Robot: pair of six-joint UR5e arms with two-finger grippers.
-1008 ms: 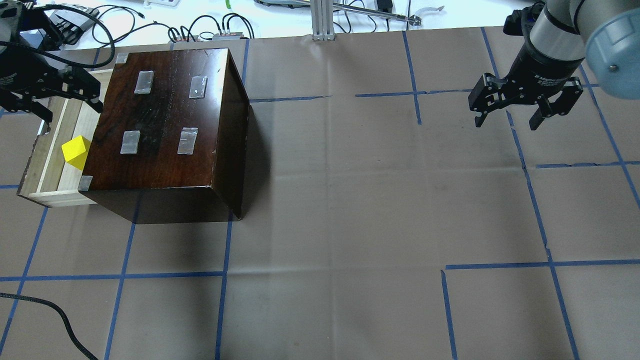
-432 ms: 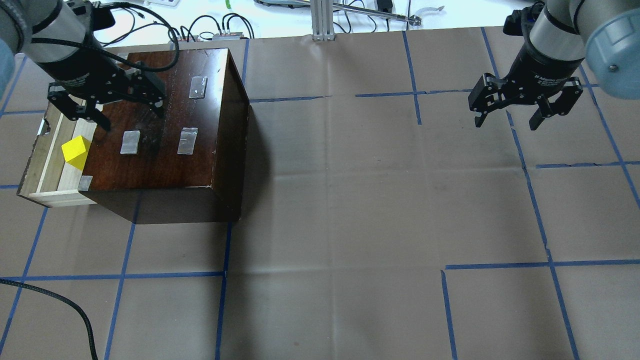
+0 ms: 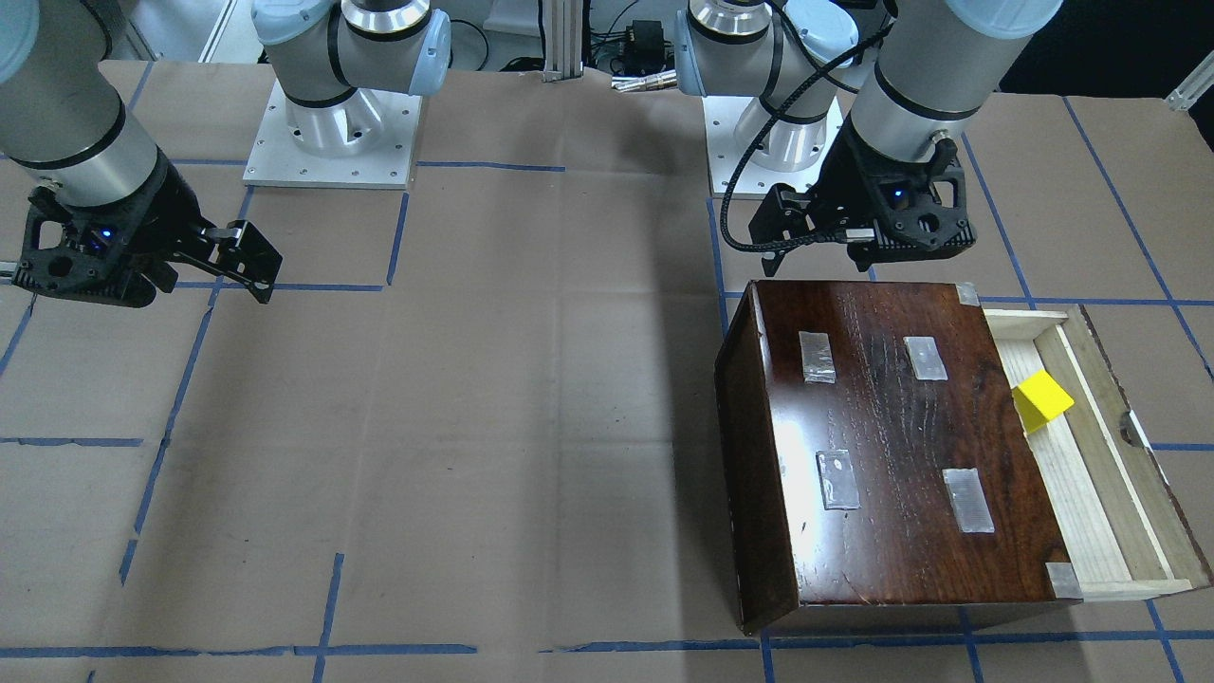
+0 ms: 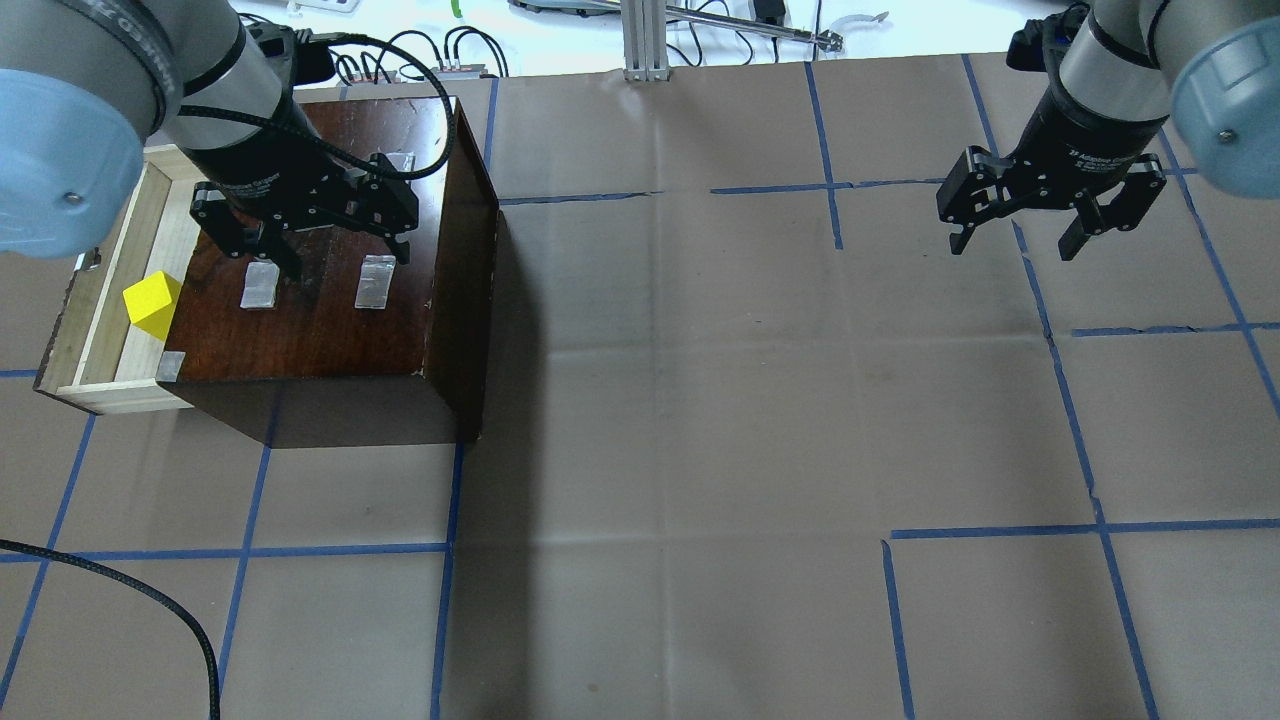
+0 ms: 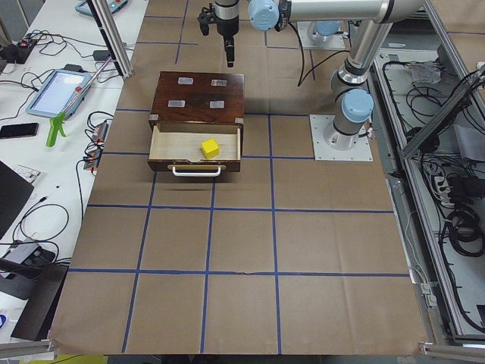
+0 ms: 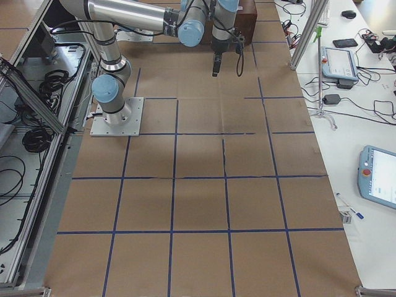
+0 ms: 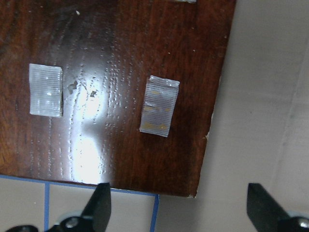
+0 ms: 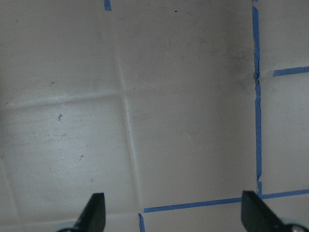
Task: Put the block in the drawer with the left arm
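Note:
The yellow block (image 4: 152, 302) lies in the open pale-wood drawer (image 4: 105, 300), which is pulled out from the left side of the glossy dark-brown box (image 4: 330, 320). The block (image 3: 1041, 400) rests against the box's edge in the front-facing view, with the drawer (image 3: 1091, 474) beside it. My left gripper (image 4: 345, 258) is open and empty. It hangs above the box top, to the right of the block. The left wrist view shows its fingertips (image 7: 99, 205) wide apart over the box top's corner. My right gripper (image 4: 1013, 245) is open and empty, far right, above bare paper.
Several grey tape patches (image 4: 375, 280) sit on the box top. A black braided cable (image 4: 150, 610) crosses the front left of the table. An aluminium post (image 4: 645, 40) and loose wires stand at the far edge. Blue tape lines grid the brown paper.
My left gripper has moved right, from over the drawer's far end to above the box top, staying open. The block stays in the drawer. The right arm has not moved.

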